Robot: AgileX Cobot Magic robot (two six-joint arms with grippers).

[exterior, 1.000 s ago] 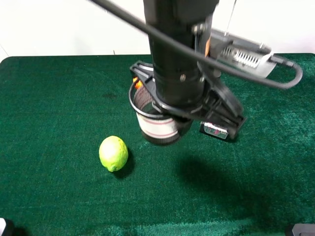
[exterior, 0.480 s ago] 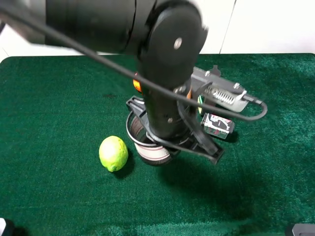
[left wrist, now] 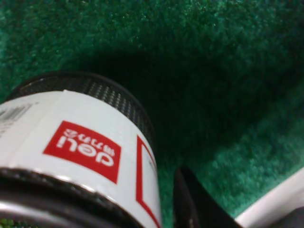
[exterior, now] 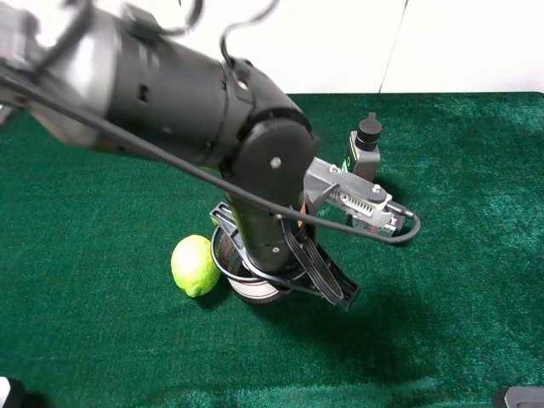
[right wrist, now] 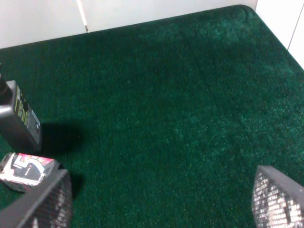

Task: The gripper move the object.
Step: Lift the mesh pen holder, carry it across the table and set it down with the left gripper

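The object, a black mesh pen cup [exterior: 253, 291] with a white band and red stripes, is right beside a lime [exterior: 195, 265] near the table's middle. My left gripper [exterior: 274, 269] comes down on it from above and is shut on its rim, with the bulky arm hiding most of the cup. In the left wrist view the cup [left wrist: 80, 142] fills the lower left of the frame with its red-and-white label, and one black finger [left wrist: 187, 204] lies against its side. Whether the cup rests on the cloth I cannot tell. My right gripper [right wrist: 161, 202] hangs open over bare cloth.
A grey bottle with a black cap [exterior: 365, 149] stands behind the arm, also seen as the bottle [right wrist: 19, 121] in the right wrist view. A small patterned box [right wrist: 26, 171] lies beside it. Green cloth [exterior: 459, 255] covers the table.
The left arm has moved down, lowering the cup beside the lime. The grey bottle behind it has come into view.
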